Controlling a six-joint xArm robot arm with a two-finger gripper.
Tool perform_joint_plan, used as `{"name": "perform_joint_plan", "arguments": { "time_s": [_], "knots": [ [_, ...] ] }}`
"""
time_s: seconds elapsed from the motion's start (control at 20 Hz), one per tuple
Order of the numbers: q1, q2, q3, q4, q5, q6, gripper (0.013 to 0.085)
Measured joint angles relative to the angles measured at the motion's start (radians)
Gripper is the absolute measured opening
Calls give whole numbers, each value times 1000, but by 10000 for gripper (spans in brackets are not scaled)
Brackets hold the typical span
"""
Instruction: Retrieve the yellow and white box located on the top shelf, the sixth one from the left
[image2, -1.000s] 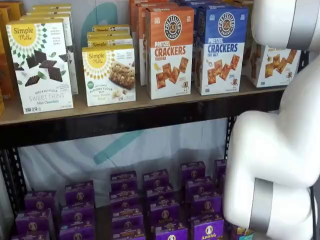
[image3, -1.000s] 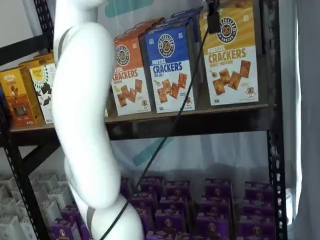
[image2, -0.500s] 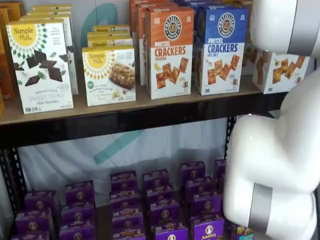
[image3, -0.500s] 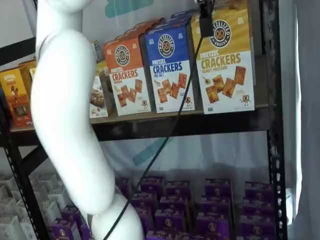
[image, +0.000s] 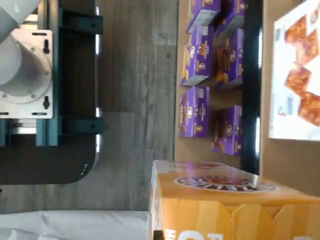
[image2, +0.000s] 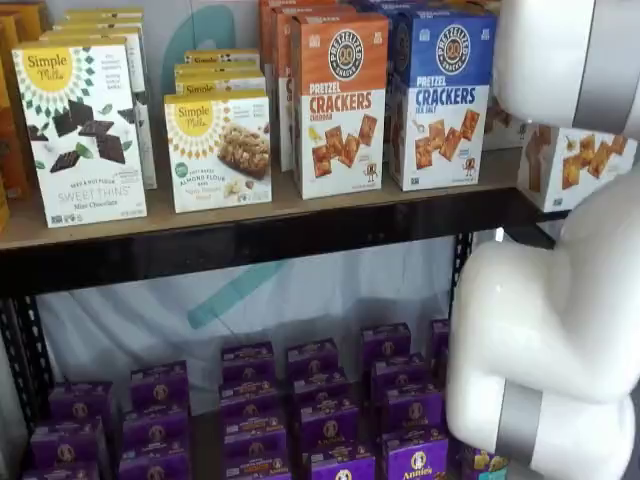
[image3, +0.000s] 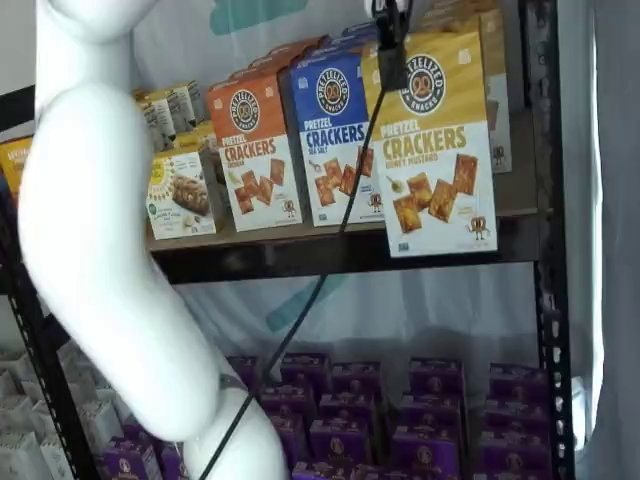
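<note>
Shelf, left part: the top shelf (image2: 250, 235), a brown wooden board with a black metal front beam, carries white and yellow Simple Mills boxes (image2: 82, 130).
Shelf, middle: an orange-topped pretzel cracker box (image2: 340, 105) stands just beside a blue-topped pretzel cracker box (image2: 440, 98), both upright on the board.
Task box: the yellow and white box (image3: 432, 145), a cardboard pretzel-cracker carton, hangs tilted in front of the shelf's front beam, its lower edge overlapping the beam; in a shelf view only its white cracker-printed part shows, right of the blue box.
Gripper: black fingers (image3: 390, 40) at the box's top edge, a cable beside them; clamped on the box or not, I cannot tell.
Below: purple boxes (image3: 430, 400) fill the lower level.
Arm: white robot arm (image2: 560, 330) at the right.
</note>
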Motion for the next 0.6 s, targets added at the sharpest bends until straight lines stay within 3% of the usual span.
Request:
{"name": "perform_joint_plan", "arguments": {
  "time_s": [0.6],
  "knots": [
    [-5, -99, 98, -4, 48, -3, 570]
  ]
}}
